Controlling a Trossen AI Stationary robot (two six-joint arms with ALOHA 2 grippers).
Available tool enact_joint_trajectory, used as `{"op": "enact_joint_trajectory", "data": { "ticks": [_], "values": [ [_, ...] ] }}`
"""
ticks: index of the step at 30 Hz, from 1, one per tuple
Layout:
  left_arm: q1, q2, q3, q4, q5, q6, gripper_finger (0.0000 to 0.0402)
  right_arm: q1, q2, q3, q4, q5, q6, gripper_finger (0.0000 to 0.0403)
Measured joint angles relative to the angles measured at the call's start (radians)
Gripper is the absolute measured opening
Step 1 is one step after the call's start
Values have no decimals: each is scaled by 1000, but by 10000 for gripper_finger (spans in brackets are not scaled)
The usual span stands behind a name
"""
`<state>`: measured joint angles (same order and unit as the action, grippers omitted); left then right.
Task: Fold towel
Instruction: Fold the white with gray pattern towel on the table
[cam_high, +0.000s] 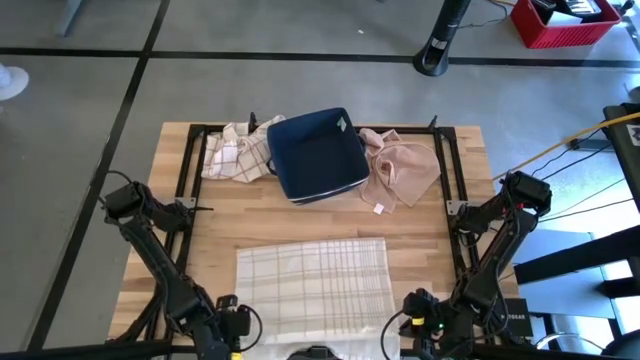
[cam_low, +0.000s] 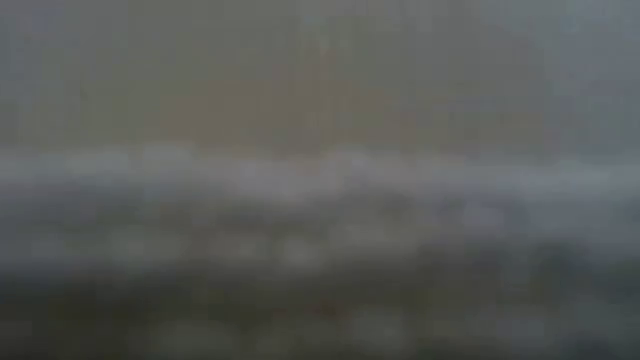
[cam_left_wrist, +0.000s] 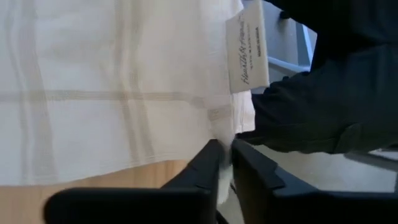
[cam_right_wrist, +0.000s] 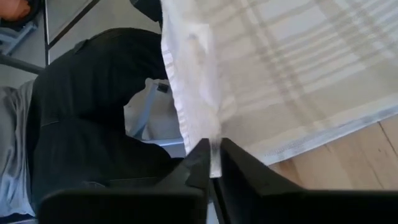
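Plaid towel (cam_high: 314, 278) lies flat on the wooden table (cam_high: 420, 215), on the robot's side of the navy basket (cam_high: 316, 153). Left gripper (cam_left_wrist: 225, 163) and right gripper (cam_right_wrist: 214, 155) each pinch one of the towel's corners farthest from the basket.

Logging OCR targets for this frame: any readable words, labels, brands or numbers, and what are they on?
Sewn tag on the plaid towel, left wrist view: script line "Hearth & Hand" plus smaller print, the latter too blurred to read.
Tag on the pink cloth: too small to read.
Low view: fully blurred, no text.
Nothing else legible.
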<state>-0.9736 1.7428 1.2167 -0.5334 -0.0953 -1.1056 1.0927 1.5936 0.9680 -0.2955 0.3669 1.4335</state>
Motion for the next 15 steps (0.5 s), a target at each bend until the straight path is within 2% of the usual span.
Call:
{"op": "enact_joint_trajectory", "data": {
  "ticks": [3, 7, 8, 11, 13, 15],
  "values": [
    [9, 0, 0, 0, 14, -26, 89, 0, 0, 0, -1, -37, 15, 97],
    [39, -20, 0, -2, 156, -8, 136, -10, -10, 0, 1, -161, 42, 152],
    [44, -32, 0, 0, 160, -3, 143, -18, -15, 0, 6, -193, 49, 161],
    [62, -51, 1, -16, 64, 75, 155, -39, -34, 0, 10, -198, 43, 181],
    [78, -57, 1, -74, -58, 141, 155, -69, -40, 0, 11, -140, -40, 187],
    [99, -57, 1, -170, -204, 169, 152, -104, -39, 0, 2, -36, -167, 190]
  ]
}}
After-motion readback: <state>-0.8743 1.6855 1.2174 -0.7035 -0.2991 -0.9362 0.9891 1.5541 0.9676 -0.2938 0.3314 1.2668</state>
